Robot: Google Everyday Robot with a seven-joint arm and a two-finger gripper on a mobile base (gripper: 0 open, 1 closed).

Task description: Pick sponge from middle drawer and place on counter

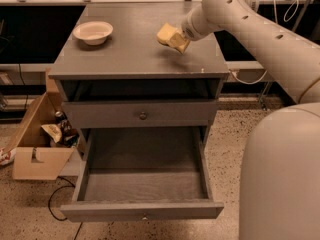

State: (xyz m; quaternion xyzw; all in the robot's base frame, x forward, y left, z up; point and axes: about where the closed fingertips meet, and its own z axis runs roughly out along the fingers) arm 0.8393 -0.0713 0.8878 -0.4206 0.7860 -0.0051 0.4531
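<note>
The pale-yellow sponge (166, 34) is at the end of my arm, just above the right part of the grey counter (130, 54), with its shadow under it. My gripper (178, 40) is opening to let go of the sponge; its fingers are mostly hidden behind the sponge. The middle drawer (142, 184) is pulled out wide below, and its flat floor shows nothing inside. It is well below and in front of the gripper.
A cream round bowl (93, 32) stands on the counter's back left. A shut drawer with a round knob (143, 115) is above the open one. A cardboard box (37, 149) with clutter stands on the floor at left. My arm's bulk (280, 174) fills the right side.
</note>
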